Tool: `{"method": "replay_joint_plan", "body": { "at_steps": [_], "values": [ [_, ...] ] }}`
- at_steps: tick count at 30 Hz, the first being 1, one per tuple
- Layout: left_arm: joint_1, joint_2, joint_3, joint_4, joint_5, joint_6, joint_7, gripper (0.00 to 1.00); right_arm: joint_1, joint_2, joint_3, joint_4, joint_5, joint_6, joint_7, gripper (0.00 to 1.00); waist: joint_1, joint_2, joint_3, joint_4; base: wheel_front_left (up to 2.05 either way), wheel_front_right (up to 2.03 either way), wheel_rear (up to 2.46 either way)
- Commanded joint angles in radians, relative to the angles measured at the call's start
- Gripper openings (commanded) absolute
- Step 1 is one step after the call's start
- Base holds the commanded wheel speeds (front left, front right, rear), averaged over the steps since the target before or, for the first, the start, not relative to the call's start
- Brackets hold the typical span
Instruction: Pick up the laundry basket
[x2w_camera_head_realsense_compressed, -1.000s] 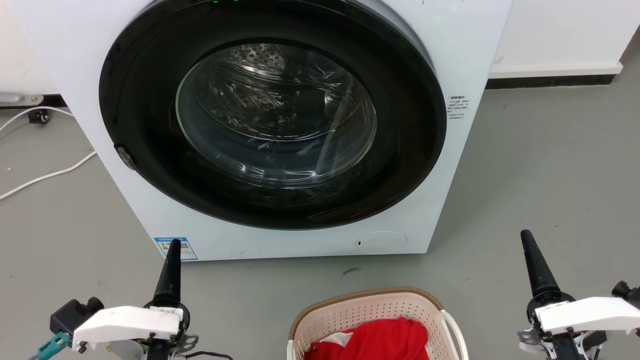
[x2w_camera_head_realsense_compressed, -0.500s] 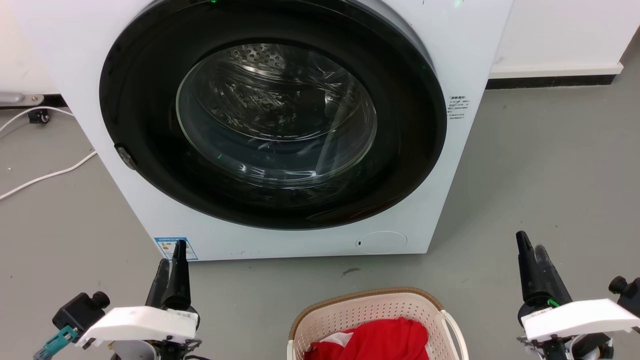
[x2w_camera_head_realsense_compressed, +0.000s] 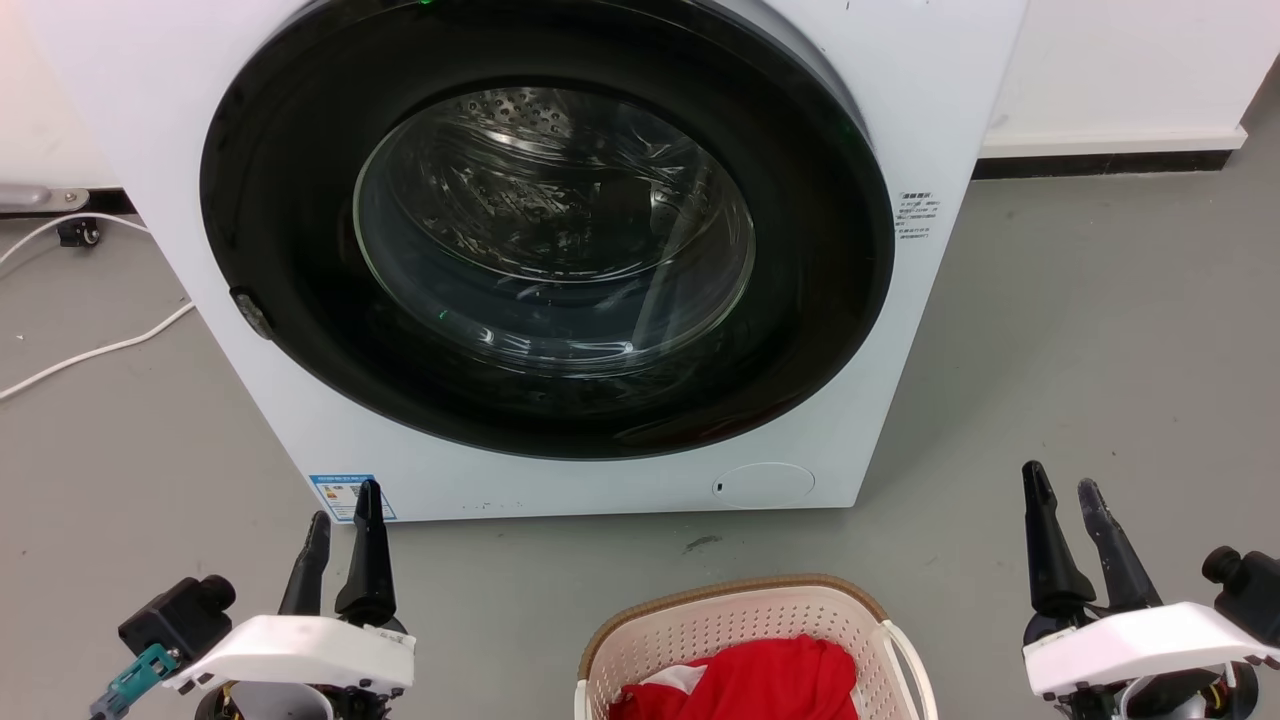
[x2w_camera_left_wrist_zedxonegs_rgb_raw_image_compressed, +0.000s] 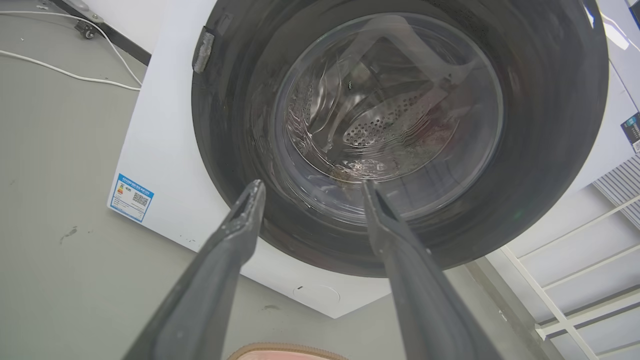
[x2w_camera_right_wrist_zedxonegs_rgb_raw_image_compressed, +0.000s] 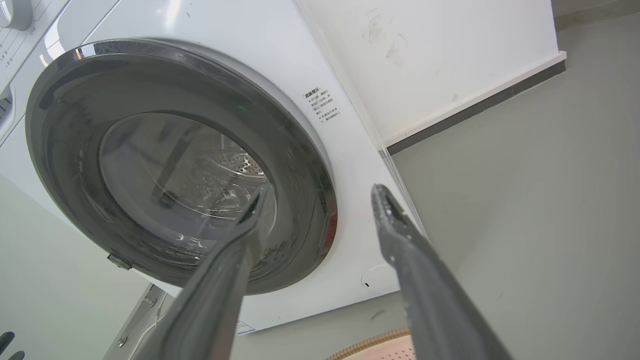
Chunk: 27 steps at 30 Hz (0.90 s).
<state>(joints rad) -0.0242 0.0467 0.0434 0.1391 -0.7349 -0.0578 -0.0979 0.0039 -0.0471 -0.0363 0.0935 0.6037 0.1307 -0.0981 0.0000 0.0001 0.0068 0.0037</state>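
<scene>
Head view places the laundry basket (x2w_camera_head_realsense_compressed: 720, 620) at the bottom centre of the frame, on the grey floor (x2w_camera_head_realsense_compressed: 1100, 350) just in front of the washer (x2w_camera_head_realsense_compressed: 935, 90). Its near part is cut off by the lower edge, and a red garment (x2w_camera_head_realsense_compressed: 750, 685) lies inside it. The left gripper (x2w_camera_head_realsense_compressed: 343, 505) stands at the lower left and the right gripper (x2w_camera_head_realsense_compressed: 1058, 480) at the lower right, one on either side of the basket and each well apart from it. Both have their two dark fingers parted by a moderate gap and hold nothing. Each wrist view shows the same spread, with the washer beyond the fingers and a sliver of the tan rim at the bottom edge. The basket looks like thin perforated plastic. It is probably light even with the cloth in it, fairly stiff along the rim, likely to flex in the walls if squeezed, and smooth enough to slip off narrow fingers. The white loop handle (x2w_camera_head_realsense_compressed: 915, 650) on its right side looks like the best place to take hold. A matching one on the left side cannot be made out here. A hold on both sides should keep it level, while a one-sided lift would likely tip it and shift the garment.
</scene>
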Motion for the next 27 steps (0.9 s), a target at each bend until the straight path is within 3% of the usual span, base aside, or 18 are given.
{"method": "replay_joint_plan", "body": {
  "at_steps": [1, 27],
  "values": [
    [-0.001, 0.004, -0.002, -0.017, 0.032, 0.003, -0.010, 1.00, 0.002, -0.004, 0.003, -0.018, -0.036, 0.000, -0.010, 1.00, 0.0000, -0.0001, 0.000, 0.000, 0.00, 0.00, 0.00],
    [0.020, 0.004, -0.017, -0.013, 0.314, 0.009, -0.080, 1.00, 0.040, -0.004, 0.010, -0.062, -0.360, 0.000, -0.081, 1.00, 0.0000, -0.0001, 0.004, 0.004, 0.00, 0.00, 0.00]
  ]
}}
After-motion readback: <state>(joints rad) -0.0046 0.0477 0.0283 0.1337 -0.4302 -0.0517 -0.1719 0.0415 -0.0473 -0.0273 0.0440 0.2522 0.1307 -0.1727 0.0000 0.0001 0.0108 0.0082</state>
